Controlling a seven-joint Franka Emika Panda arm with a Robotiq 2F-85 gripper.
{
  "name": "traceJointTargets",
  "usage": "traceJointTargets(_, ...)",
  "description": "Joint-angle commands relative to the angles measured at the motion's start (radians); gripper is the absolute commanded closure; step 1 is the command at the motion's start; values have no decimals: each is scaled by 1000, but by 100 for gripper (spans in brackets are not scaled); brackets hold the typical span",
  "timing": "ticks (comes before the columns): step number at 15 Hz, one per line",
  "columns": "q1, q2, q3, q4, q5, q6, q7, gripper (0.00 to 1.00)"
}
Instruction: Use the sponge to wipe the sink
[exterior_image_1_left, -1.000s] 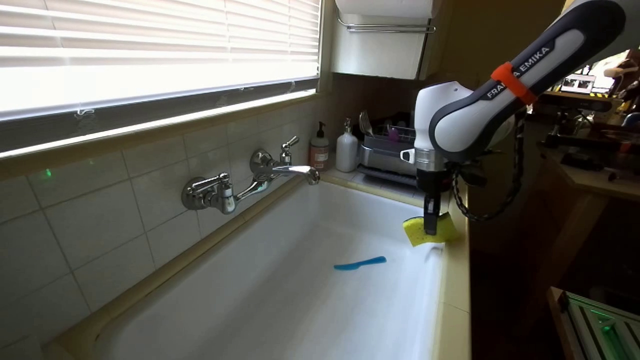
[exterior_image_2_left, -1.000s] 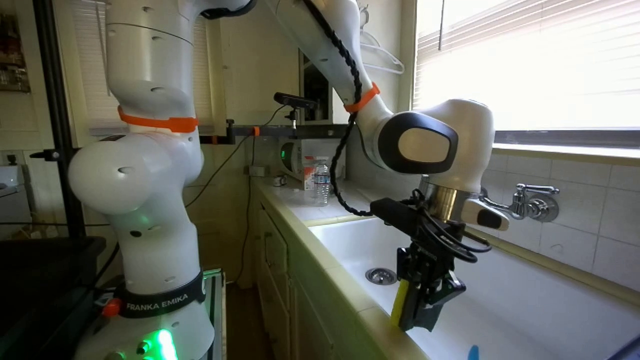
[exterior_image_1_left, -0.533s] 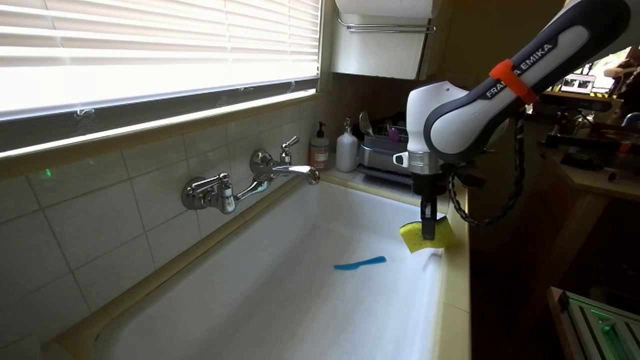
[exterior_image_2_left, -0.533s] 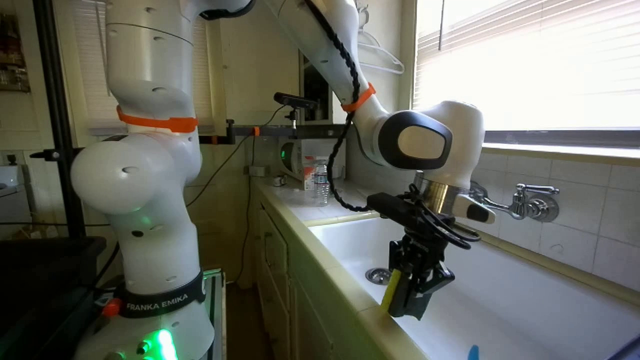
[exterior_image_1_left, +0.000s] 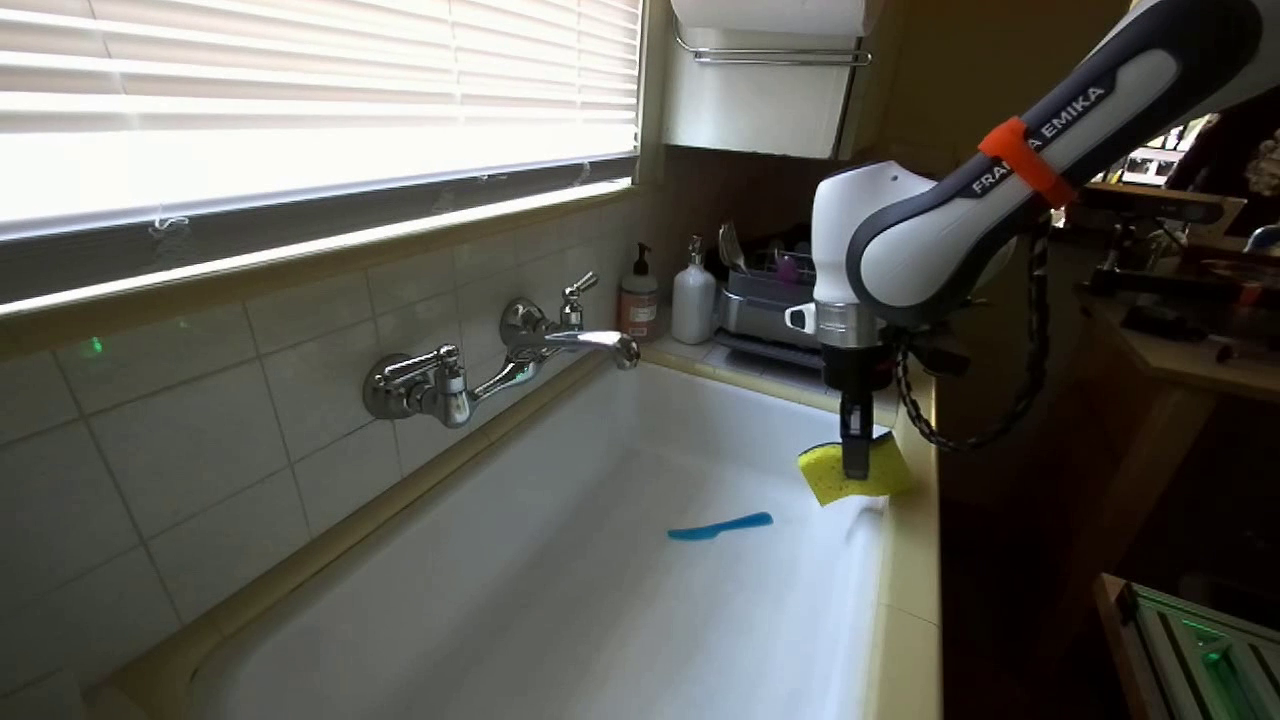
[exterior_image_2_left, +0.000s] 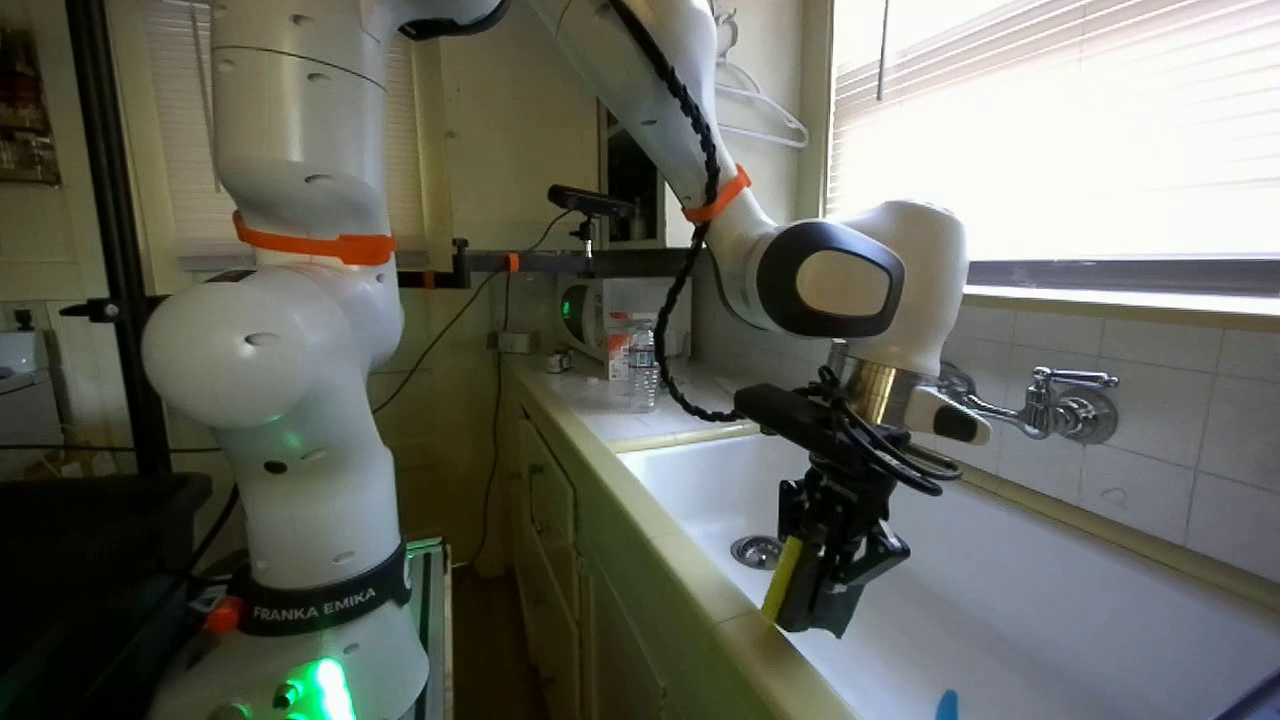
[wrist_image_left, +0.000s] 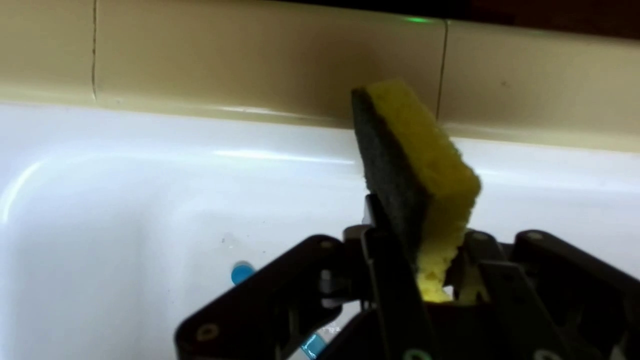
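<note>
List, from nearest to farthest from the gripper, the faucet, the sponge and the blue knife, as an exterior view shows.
1. Sponge, held in the gripper.
2. Blue knife, lying in the sink.
3. Faucet, on the tiled wall across the sink.

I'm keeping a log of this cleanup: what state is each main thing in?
sink, tiny specks inside
gripper, closed on the sponge
sponge, slightly bent; contact with sink unclear
knife, lying in the sink
faucet, no water visibly running
blinds, lowered
white bottle, upright
</note>
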Motion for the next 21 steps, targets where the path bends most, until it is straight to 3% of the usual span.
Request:
traceJointTargets(1,3,4,1,-5,11,6,-6,97)
traceJointTargets(6,36,-5,48,-36,61,14,-24,97)
traceJointTargets(12,81,24,118,-18,166,-19,-134,97)
traceJointTargets(21,121,53,182,26,185,-92,-257,97)
